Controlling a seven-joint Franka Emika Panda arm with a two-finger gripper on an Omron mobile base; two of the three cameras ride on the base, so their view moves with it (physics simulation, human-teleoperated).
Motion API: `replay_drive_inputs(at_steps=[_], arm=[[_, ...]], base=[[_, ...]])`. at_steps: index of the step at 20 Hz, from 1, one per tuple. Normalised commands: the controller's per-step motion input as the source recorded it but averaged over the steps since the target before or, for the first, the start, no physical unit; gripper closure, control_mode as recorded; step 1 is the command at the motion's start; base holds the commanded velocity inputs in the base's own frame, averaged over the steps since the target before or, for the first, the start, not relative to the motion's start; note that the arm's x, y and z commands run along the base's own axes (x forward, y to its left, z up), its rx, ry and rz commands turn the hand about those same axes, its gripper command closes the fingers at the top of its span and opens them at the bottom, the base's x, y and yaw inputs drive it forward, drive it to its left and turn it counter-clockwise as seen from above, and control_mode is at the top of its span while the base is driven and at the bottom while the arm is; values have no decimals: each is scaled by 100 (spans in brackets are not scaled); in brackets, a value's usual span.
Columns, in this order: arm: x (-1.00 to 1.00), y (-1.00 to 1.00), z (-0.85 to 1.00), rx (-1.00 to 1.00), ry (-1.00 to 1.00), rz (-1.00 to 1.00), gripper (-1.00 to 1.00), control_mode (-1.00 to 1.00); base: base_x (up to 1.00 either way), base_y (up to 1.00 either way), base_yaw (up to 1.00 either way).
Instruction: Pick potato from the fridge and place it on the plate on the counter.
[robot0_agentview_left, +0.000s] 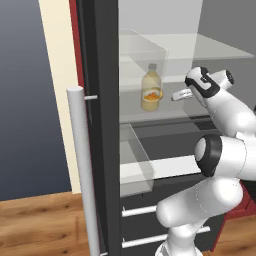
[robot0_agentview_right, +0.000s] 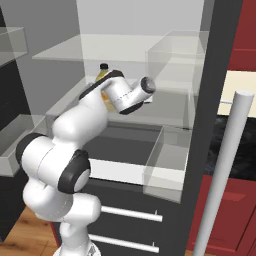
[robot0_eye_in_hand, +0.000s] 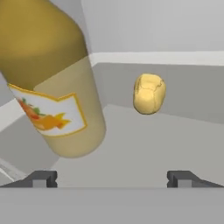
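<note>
With the fridge (robot0_agentview_left: 102, 125) door swung open, you find the arm reaching in over the middle glass shelf (robot0_agentview_left: 165, 107), the hand level with the yellow bottle (robot0_agentview_left: 151, 88) that stands there. In the hand view your gripper (robot0_eye_in_hand: 112, 178) has its fingers (robot0_eye_in_hand: 41, 178) spread wide, one tip at each lower corner, and nothing sits between them or touches them. The potato (robot0_eye_in_hand: 149, 93) lies on the shelf floor beyond the fingers, close to the back wall and to the right of the bottle as that camera sees it; it is apart from the bottle, with bare shelf between the two. The bottle leans large across the left of the same view, its orange label facing the camera, nearer the hand than the potato is. From the left base view the hand comes in from the right of the bottle, just beside it; whether it brushes the bottle you probably cannot settle from that angle. From the right base view the wrist covers most of the bottle, leaving its dark cap above the arm. The fridge's long silver handle (robot0_agentview_left: 84, 170) stands upright on the door's edge, well clear of the bottle.
</note>
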Motion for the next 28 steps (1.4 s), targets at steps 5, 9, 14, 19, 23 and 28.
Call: replay_drive_inputs(at_steps=[5,9,14,19,23,28], arm=[[9,0,0,1,0,11,-100,-100],[16,0,0,0,-1,8,-100,-100],[14,7,-11,0,-17,3,-100,-100],[9,9,-19,0,-25,3,-100,-100],[4,14,-18,0,-19,2,-100,-100],[0,12,-15,0,-18,5,-100,-100]], base=[[0,0,0],[0,0,0],[0,0,0],[0,0,0],[0,0,0],[0,0,0]])
